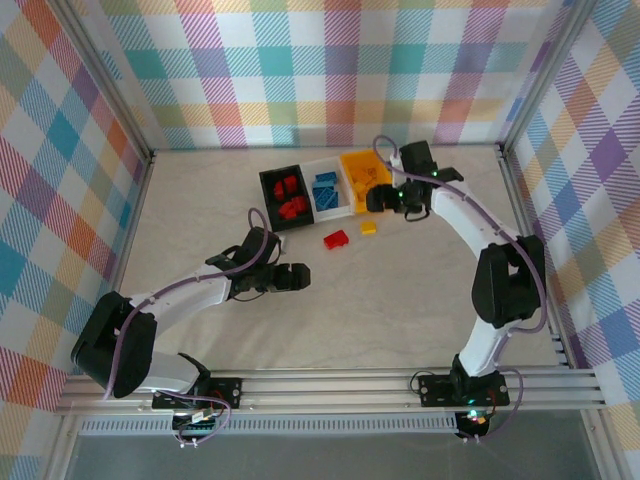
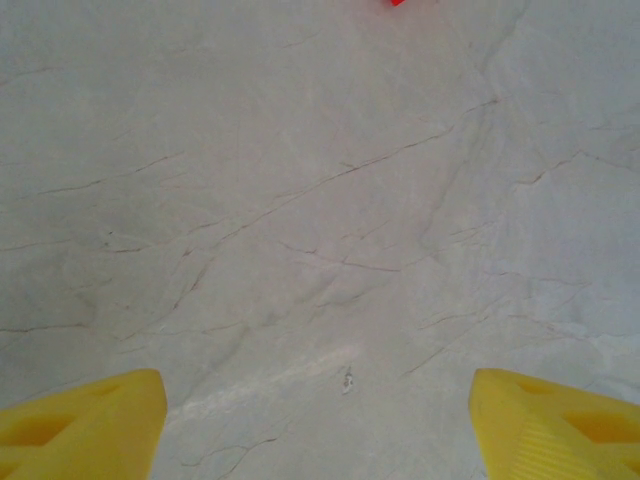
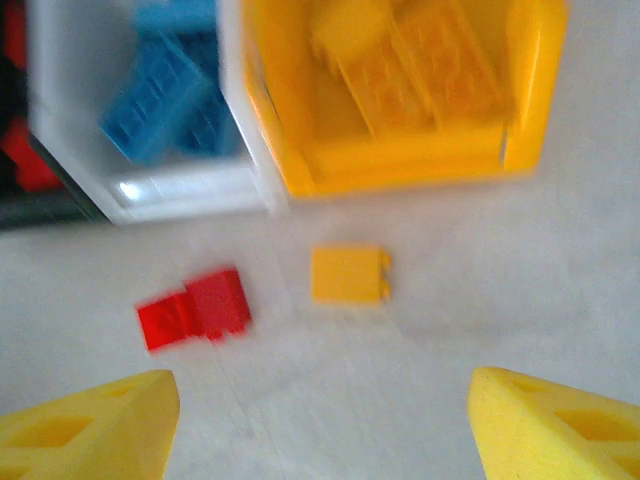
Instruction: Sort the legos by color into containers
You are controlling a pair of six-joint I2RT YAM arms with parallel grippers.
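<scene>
Plastic bricks, nearly all binned by the look of it.

Top camera: the black bin (image 1: 270, 182) holds reds, the white bin (image 1: 345, 203) blues and the yellow-orange bin (image 1: 347, 160) yellows, all in a row. Two strays lie on the tabletop (image 1: 400, 300) just in front, a red brick (image 1: 336, 238) and a yellow brick (image 1: 368, 227), near each other but apart. The right hand (image 1: 380, 200) hovers by the yellow-orange bin. The left hand (image 1: 298, 277) sits nearer the middle.

Left wrist cam: fingers spread wide, nothing between them, bare marbled tabletop below.

Right wrist cam (blurry): fingers also apart and empty, with the yellow brick ahead between them and the red one to its left.

I'd guess these bricks are light, rigid and a bit slick, so pinch across the flat side walls, not the studs.
</scene>
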